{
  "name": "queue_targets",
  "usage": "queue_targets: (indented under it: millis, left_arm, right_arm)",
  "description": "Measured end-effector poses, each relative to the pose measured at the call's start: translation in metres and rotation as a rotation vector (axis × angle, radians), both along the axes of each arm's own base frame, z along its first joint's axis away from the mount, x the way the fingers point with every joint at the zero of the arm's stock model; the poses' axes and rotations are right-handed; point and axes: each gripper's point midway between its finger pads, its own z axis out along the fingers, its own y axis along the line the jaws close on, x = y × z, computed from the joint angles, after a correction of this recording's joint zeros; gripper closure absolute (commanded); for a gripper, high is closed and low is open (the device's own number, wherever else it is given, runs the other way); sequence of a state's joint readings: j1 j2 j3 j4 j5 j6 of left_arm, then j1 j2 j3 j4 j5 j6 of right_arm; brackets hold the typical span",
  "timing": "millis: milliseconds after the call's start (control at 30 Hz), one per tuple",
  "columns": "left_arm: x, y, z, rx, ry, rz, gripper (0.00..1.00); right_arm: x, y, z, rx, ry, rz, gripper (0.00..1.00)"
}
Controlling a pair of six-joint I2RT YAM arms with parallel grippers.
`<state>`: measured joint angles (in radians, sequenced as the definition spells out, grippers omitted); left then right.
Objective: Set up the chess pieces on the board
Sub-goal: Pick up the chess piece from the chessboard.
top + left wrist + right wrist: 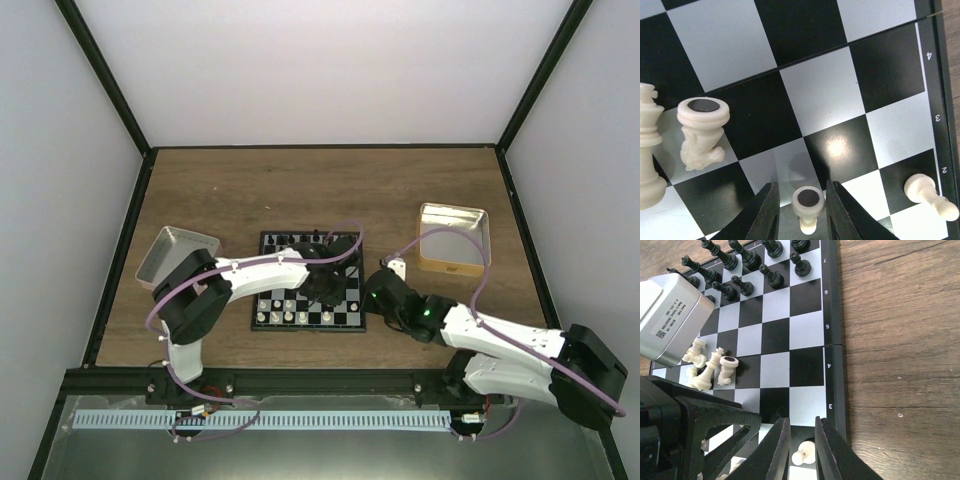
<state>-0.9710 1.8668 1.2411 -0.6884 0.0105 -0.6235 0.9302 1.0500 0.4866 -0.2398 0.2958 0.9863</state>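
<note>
Board (270,288) mid-table, black pieces (771,276) on its far rows, white pieces (290,316) on the near ones. Left gripper (802,186) over the board, white pawn (808,198) between its fingers; can't tell if clamped. Right gripper (802,421) at the board's right edge, jaws slightly parted, grasping nothing. Loose pawn (804,454) stands under it.

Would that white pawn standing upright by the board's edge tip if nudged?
Probably: the pawn stands upright on its base on the glossy board, so it may tip or skid. It looks rigid and likely light.
</note>
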Motion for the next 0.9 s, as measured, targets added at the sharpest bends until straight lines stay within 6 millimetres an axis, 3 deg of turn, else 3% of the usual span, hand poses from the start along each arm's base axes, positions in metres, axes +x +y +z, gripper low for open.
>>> queue_targets:
  millis: [333, 567, 900]
  left_arm:
    - [0.0, 0.002, -0.002, 0.062, -0.011, -0.011, 0.77]
    - [0.003, 0.0, -0.003, 0.078, -0.016, -0.012, 0.87]
    - [0.007, 0.007, 0.009, -0.036, -0.024, 0.073, 0.88]
  right_arm:
    - [-0.003, -0.004, 0.004, 0.023, -0.018, 0.0, 0.83]
    - [-0.006, -0.007, 0.013, 0.054, -0.048, 0.018, 0.77]
    - [-0.007, 0.015, 0.043, 0.125, -0.153, 0.154, 0.63]
